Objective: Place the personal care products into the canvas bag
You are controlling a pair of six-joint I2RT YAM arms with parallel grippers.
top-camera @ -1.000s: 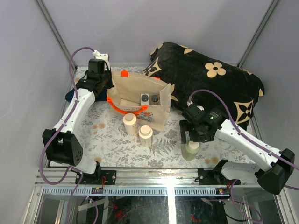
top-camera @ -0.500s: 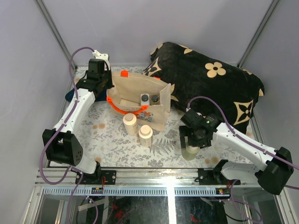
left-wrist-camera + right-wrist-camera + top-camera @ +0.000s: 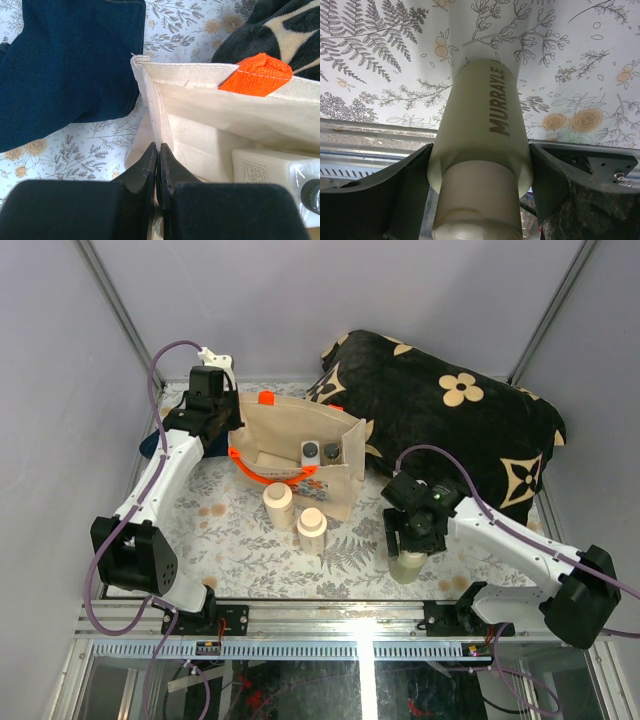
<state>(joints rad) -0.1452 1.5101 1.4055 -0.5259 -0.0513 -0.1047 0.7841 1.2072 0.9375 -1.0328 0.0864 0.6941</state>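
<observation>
Astride the cylinder (image 3: 406, 568), right gripper (image 3: 407, 547), downward-pointing

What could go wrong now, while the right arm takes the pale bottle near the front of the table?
1. The pale bottle stands close to the front edge of the table; if the right fingers slip on its sides, it may fall off.
2. Two tan-capped bottles stand before the bag; the carried bottle could knock them.
3. The left fingers pinch only the bag's thin rim; if it slips out, the mouth may sag.
</observation>
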